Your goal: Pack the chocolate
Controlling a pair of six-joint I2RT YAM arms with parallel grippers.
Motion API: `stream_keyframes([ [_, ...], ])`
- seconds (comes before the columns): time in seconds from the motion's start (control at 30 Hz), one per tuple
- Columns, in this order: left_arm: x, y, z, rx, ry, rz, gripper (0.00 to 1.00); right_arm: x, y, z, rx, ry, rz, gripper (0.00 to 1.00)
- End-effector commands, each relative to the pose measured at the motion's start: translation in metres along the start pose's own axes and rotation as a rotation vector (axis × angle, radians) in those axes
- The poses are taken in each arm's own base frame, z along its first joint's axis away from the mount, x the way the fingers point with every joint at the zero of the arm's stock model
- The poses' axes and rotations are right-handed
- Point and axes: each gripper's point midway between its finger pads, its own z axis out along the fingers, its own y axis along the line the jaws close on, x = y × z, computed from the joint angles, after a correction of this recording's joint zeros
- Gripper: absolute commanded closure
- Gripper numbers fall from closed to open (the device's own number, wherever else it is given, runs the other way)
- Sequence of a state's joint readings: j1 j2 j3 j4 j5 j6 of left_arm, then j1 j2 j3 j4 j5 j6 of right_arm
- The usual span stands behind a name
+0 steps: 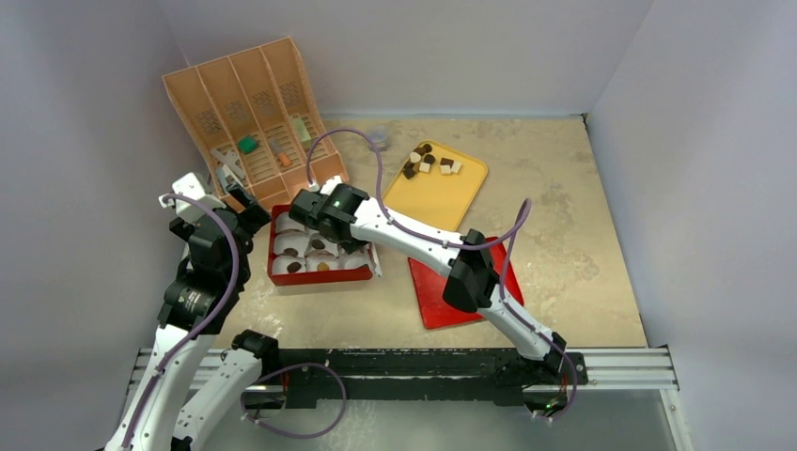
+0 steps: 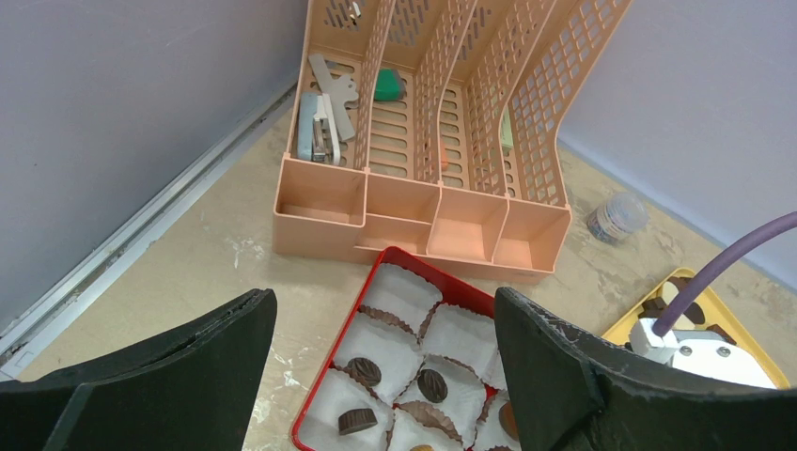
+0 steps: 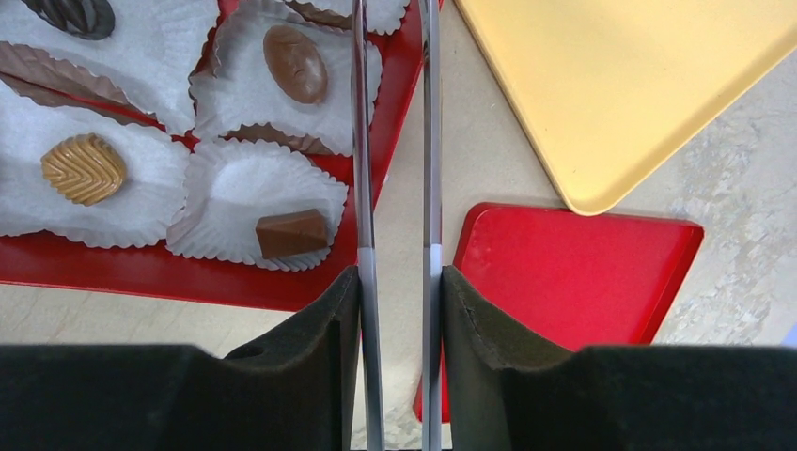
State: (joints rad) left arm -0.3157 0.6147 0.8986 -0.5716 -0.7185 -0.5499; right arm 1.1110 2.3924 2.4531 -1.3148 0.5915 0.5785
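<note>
Several pieces of chocolate (image 1: 428, 162) lie at the far corner of the yellow tray (image 1: 442, 193). The red box (image 1: 282, 279) holds white paper cups, some with chocolate in them: dark pieces (image 2: 363, 371), a brown oval (image 3: 294, 63), a tan ridged piece (image 3: 84, 168) and a squarish brown one (image 3: 292, 233). My right gripper (image 3: 399, 277) is shut on metal tongs (image 3: 363, 141). Their two blades stand apart over the box's right rim, and nothing shows between them. The blade tips run out of the wrist view. My left gripper (image 2: 385, 299) hangs open and empty in the air left of the box.
A peach slotted organizer (image 1: 249, 117) leans behind the box, with a small green block (image 1: 246, 145) and other small items in it. The red lid (image 1: 437, 301) lies right of the box, partly under my right arm. Grey walls stand on the left, the back and the right.
</note>
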Motion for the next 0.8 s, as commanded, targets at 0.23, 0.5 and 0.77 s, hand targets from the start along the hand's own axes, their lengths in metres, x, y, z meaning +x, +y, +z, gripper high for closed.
stream_keyframes([
  [0.23, -0.005, -0.003, -0.001, 0.015, -0.018, -0.028, 0.15, -0.009, 0.014, -0.014, -0.102, -0.037, 0.004, 0.64],
  [0.5, -0.005, -0.003, -0.002, 0.016, -0.02, -0.03, 0.15, -0.021, 0.014, -0.029, -0.149, -0.094, 0.027, 0.64],
  [0.77, -0.005, -0.003, -0.001, 0.015, -0.019, -0.029, 0.15, -0.023, -0.003, -0.035, -0.078, -0.109, 0.035, 0.64],
])
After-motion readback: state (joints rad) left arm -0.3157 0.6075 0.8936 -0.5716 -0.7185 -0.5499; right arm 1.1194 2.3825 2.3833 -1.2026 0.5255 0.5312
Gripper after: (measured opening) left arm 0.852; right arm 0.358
